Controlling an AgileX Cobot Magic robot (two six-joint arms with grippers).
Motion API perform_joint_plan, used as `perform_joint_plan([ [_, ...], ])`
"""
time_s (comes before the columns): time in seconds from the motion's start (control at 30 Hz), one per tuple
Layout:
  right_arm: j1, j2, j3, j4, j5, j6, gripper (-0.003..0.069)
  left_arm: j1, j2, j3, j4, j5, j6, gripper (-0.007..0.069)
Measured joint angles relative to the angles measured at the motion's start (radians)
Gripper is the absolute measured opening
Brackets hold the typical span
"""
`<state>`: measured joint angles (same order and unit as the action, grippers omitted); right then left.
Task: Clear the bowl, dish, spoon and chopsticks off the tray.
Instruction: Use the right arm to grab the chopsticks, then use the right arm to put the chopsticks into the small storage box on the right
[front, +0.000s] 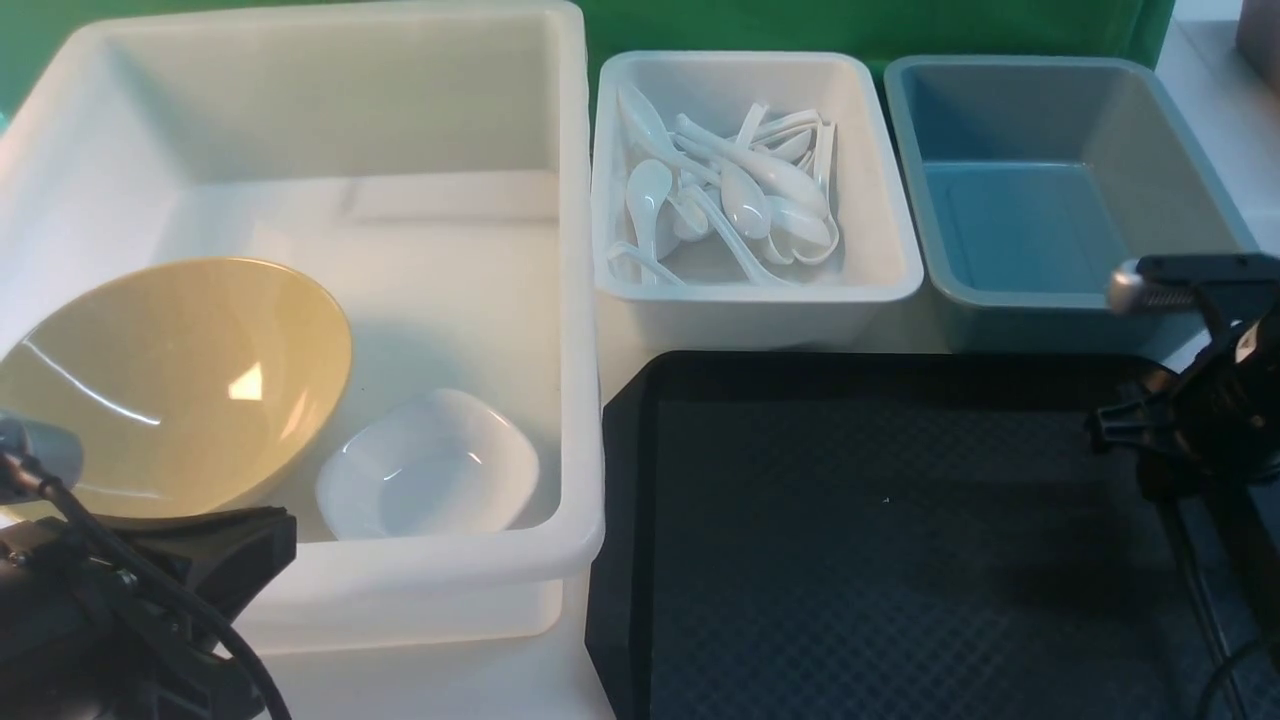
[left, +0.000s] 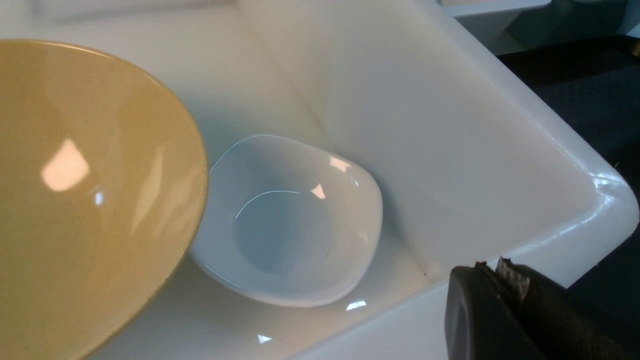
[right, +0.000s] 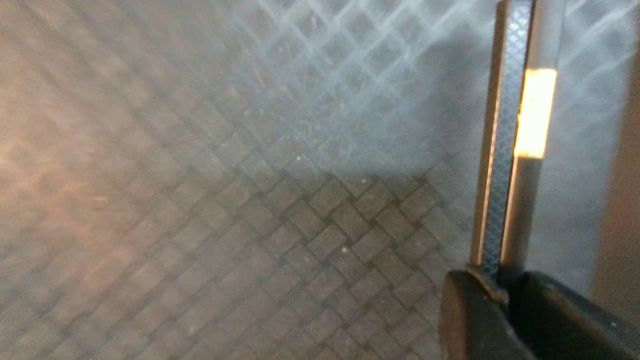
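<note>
The right claw (right: 505, 280), close over the tray (front: 900, 560), is pinched on the chopsticks (right: 510, 150). Left of the tray, the bowl (front: 170, 385) and dish (front: 430, 465) sit touching inside the large white tub (front: 580, 300). The left claw (left: 495, 272) there is closed, empty.

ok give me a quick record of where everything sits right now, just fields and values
bowl: tilted inside big white tub
dish: same tub, beside bowl
spoons: piled in middle white tub
chopsticks: clamped in right hand, tray surface behind them
tray: no dishes seen on it
left hand: shut, holding nothing, by big tub's near corner
</note>
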<state>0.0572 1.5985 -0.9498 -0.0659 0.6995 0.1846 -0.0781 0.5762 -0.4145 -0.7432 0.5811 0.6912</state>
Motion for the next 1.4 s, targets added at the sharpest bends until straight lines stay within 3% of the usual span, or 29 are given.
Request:
perform_joint_plan([
  [0.2,0.000,-0.134,0.000,0.039,0.024,-0.044,0.0131,0.000,0.000,0.000,0.000,0.000,0.000,0.0012],
  [0.37,0.000,-0.228,-0.060,0.127,-0.008,-0.165,0.0131,0.000,0.000,0.000,0.000,-0.013,0.002,0.0012],
  [0.47,0.000,-0.230,-0.122,0.144,-0.152,-0.228,0.0131,0.000,0.000,0.000,-0.002,-0.025,0.003,0.0012],
  [0.6,0.000,-0.116,-0.270,0.149,-0.530,-0.268,0.0131,0.000,0.000,0.000,-0.003,-0.038,0.004,0.0012],
  [0.8,0.000,0.179,-0.498,0.150,-0.657,-0.280,0.0126,0.000,0.000,0.000,-0.003,-0.038,0.007,0.0012],
  [0.9,0.000,0.333,-0.587,0.150,-0.633,-0.280,0.0067,0.000,0.000,0.000,-0.003,-0.038,0.008,0.0012],
  [1.0,0.000,0.441,-0.641,0.150,-0.565,-0.277,0.0085,0.000,0.000,0.000,-0.003,-0.038,0.018,0.0012],
  [1.13,0.000,0.507,-0.669,0.150,-0.499,-0.232,0.0182,0.000,0.000,0.000,-0.003,-0.038,0.034,0.0012],
  [1.2,0.000,0.503,-0.675,0.150,-0.467,-0.215,0.0276,0.000,0.000,0.000,-0.003,-0.038,0.034,0.0012],
  [1.33,0.000,0.460,-0.679,0.150,-0.403,-0.218,0.0315,0.000,0.000,0.000,-0.003,-0.038,0.034,0.0012],
  [1.4,0.000,0.383,-0.679,0.150,-0.314,-0.257,0.0296,0.000,0.000,0.000,-0.003,-0.042,0.034,0.0012],
])
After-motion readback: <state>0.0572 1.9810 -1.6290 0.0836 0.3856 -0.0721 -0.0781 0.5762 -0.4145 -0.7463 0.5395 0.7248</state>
